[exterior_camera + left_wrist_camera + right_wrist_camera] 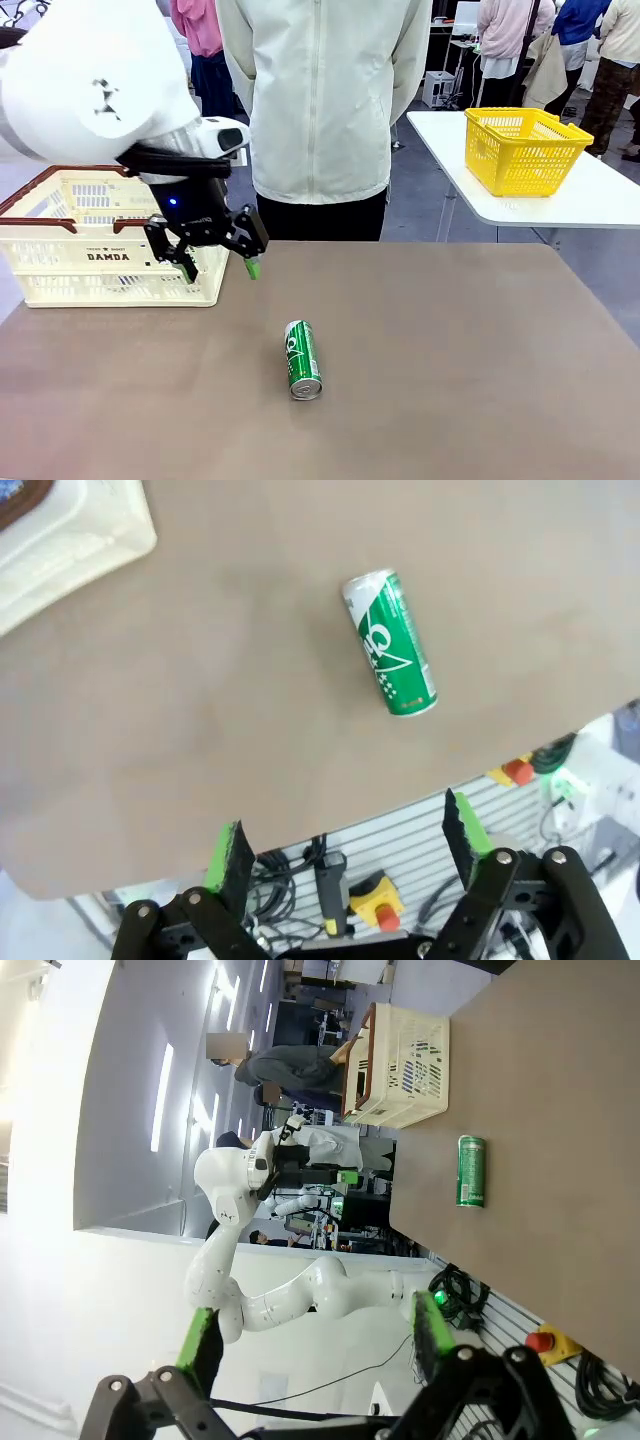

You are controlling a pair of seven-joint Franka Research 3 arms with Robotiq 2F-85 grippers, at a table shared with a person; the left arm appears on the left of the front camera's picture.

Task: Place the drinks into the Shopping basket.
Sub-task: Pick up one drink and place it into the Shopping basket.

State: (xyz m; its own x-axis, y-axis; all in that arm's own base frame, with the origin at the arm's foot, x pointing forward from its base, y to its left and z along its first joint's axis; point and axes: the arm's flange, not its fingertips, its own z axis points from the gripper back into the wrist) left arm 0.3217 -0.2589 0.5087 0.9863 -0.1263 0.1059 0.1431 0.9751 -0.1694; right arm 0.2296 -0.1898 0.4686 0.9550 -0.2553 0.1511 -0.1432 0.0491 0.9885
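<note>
A green drink can (302, 359) lies on its side on the brown table (450, 350), well apart from the cream DAMDA basket (110, 250); its contents cannot be seen. The left gripper (218, 268) hangs beside the basket, jaws wide, empty. The right gripper (315, 1335) is spread too

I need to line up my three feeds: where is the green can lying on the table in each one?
Front view: the green can lies on its side near the table's middle, silver top toward the camera.
Left wrist view: upper right of centre, above the open left gripper.
Right wrist view: right of centre, lying upright in the picture.
Shared landmark: the cream Shopping basket, at the left wrist view's top-left corner and the right wrist view's top.
</note>
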